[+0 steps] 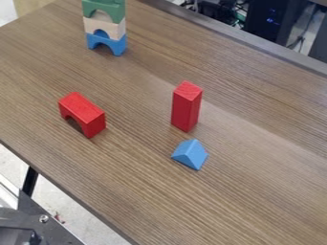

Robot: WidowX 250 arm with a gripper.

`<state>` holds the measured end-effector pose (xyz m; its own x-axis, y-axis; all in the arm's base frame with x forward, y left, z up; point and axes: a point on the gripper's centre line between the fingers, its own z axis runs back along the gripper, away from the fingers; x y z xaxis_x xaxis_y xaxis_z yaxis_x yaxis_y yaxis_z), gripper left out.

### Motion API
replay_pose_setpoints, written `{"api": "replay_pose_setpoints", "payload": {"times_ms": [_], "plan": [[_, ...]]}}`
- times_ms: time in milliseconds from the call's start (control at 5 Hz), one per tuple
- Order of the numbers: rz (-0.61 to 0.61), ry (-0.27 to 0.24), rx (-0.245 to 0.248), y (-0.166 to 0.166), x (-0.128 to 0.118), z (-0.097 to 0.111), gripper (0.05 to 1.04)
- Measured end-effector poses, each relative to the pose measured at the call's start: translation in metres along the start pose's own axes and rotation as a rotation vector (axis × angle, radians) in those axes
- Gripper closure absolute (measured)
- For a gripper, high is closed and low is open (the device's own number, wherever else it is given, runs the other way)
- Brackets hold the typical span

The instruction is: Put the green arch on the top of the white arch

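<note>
The state of the end effector cannot be told. The green arch [105,9] sits on top of the white arch [114,28], up and to the left of the red post [185,107], well apart from it, at the top edge of the view. The white arch rests in turn on the blue arch [115,44], which stands on the table [256,191]. All three have their openings facing down, one directly above another, making a small tower.

The red post itself stands upright on the table. The red arch [88,114] is to the left of the post, well apart from it, feet down and set at a slant, its opening toward the lower left. The blue wedge [190,154] lies on the table just below the post in the view, near it but not touching.

Beyond the table's edge, up and to the right of the post, are cables [237,10] and a black case [275,21] with small blue lights. Far down and to the left of the post are a black table leg [30,181] and a dark metal frame [51,229].
</note>
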<state>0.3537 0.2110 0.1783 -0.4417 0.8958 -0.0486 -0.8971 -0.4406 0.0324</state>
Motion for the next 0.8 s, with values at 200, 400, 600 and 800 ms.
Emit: {"api": "replay_pose_setpoints", "payload": {"times_ms": [200,400,600,800], "plan": [[0.0,0.001,-0.005,-0.0008,-0.0002,0.0009,0.529],[-0.003,0.004,-0.005,-0.0004,-0.0014,0.0022,0.529],[-0.01,0.003,-0.023,-0.0024,-0.0043,0.0078,0.529],[-0.016,0.004,-0.03,-0.0095,-0.0068,0.0016,0.529]]}}
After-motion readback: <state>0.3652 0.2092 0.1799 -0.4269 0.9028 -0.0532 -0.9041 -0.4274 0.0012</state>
